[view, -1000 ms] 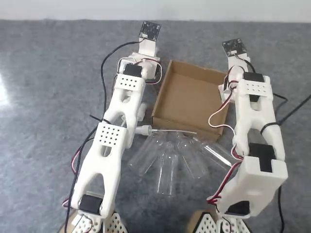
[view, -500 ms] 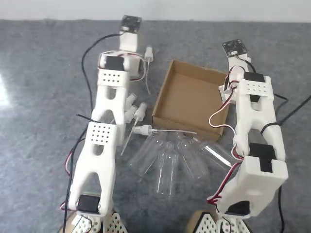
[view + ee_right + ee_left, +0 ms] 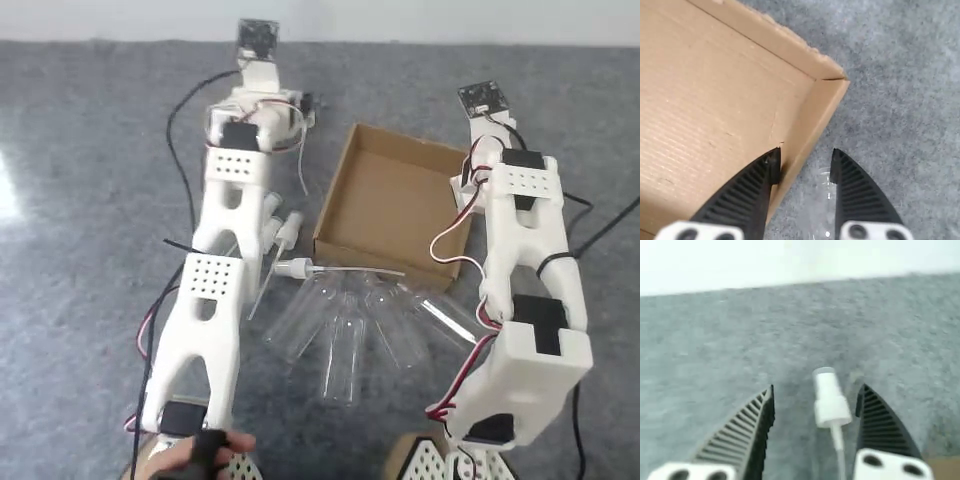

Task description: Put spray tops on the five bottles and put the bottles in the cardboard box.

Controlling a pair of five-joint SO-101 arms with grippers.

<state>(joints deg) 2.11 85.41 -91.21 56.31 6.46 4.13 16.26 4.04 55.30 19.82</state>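
— Spray top (image 3: pixel 830 400): where does it sit?
— Between the fingers of the left gripper (image 3: pixel 817 388), which stand wide apart. It lies nearer one finger, and its thin tube runs back toward the wrist.
— And the right gripper (image 3: pixel 805 151)?
— Also apart, straddling a corner wall of the cardboard box (image 3: pixel 810 117), with a clear bottle (image 3: pixel 822 200) just outside that wall.
— Farther out?
— Clear bottles (image 3: pixel 345 335) fan out on the grey table (image 3: pixel 90 200) between both arms, well behind the left gripper. Loose spray tops (image 3: pixel 285 232) lie beside that arm.
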